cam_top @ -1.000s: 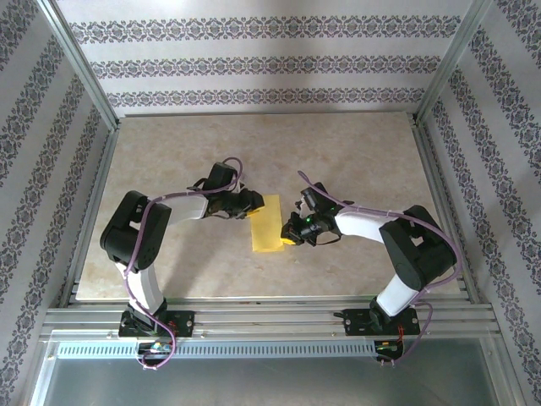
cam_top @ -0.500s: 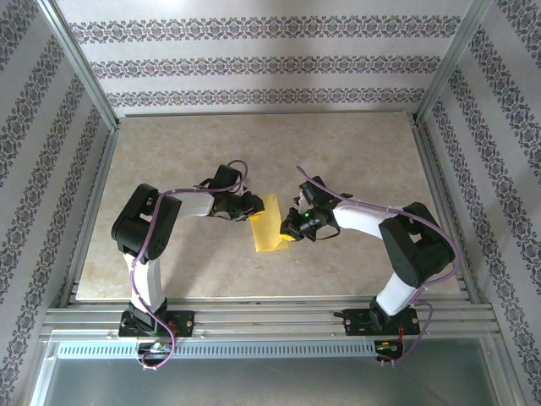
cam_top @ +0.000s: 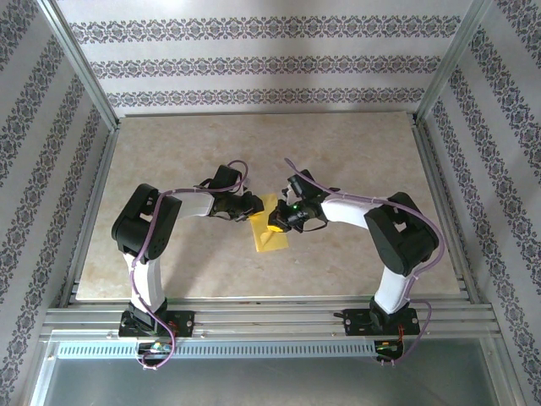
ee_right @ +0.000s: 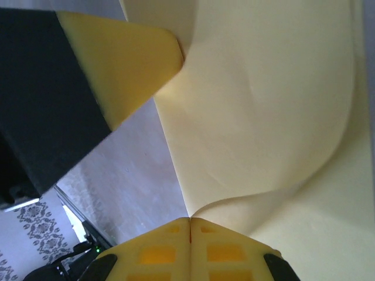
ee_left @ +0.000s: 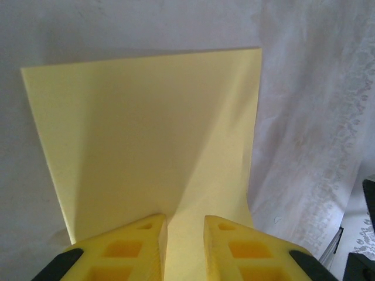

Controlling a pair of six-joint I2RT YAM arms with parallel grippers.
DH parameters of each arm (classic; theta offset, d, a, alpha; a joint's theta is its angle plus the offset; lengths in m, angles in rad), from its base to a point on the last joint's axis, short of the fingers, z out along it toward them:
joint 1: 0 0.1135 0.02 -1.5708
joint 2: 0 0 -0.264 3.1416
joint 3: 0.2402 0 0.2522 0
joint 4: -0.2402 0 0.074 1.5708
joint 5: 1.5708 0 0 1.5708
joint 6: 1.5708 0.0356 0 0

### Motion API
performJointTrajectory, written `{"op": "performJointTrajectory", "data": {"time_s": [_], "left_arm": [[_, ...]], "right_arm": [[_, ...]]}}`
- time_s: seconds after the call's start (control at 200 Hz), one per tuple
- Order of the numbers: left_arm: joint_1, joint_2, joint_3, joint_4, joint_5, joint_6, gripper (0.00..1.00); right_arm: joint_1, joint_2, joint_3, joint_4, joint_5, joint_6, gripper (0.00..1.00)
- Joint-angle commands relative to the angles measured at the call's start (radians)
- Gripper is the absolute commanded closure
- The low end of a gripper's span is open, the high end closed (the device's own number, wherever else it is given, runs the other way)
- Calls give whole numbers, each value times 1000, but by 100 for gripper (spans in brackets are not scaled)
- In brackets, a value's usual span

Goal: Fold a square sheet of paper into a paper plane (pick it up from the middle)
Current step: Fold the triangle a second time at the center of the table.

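Note:
The square sheet of paper [cam_top: 270, 240] is yellow and lies at the table's middle, between the two arms. My right gripper [cam_top: 275, 225] is over it, shut on the paper's edge [ee_right: 263, 105]. The pinched layer curls up from its closed tips [ee_right: 190, 219]. My left gripper [cam_top: 256, 208] is at the sheet's left edge. Its jaws [ee_left: 186, 225] stand a narrow gap apart, with paper [ee_left: 146, 134] showing in the gap and a crease running toward it. One left finger [ee_right: 126, 58] touches the sheet's edge in the right wrist view.
The beige marbled table [cam_top: 355, 152] is bounded by patterned walls and aluminium posts. A metal rail [cam_top: 270, 317] holding both arm bases runs along the near edge.
My right gripper has moved left from the sheet's right edge to over the sheet, pulling the pinched edge with it. The left jaws have narrowed; the left arm has barely shifted.

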Motion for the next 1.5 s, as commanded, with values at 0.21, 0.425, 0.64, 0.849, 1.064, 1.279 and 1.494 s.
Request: {"op": "performJointTrajectory", "data": {"time_s": [0.21, 0.425, 0.64, 0.849, 1.064, 1.279, 1.494], "left_arm": [[-11, -67, 11, -48, -15, 27, 77], [-2, -73, 33, -132, -75, 78, 78], [0, -10, 80, -252, -118, 126, 83], [1, 12, 84, -265, -113, 124, 86], [0, 20, 81, -267, -113, 126, 86], [0, 25, 75, -259, -107, 123, 86], [0, 26, 66, -250, -101, 121, 86]], "right_arm": [[18, 61, 21, 64, 75, 28, 100], [23, 74, 21, 79, 74, 22, 100], [26, 82, 19, 104, 63, 12, 100], [26, 98, 29, 123, 52, 4, 100], [28, 110, 34, 126, 52, 2, 100], [28, 120, 38, 130, 51, 3, 100], [29, 125, 37, 127, 58, 4, 100]]}}
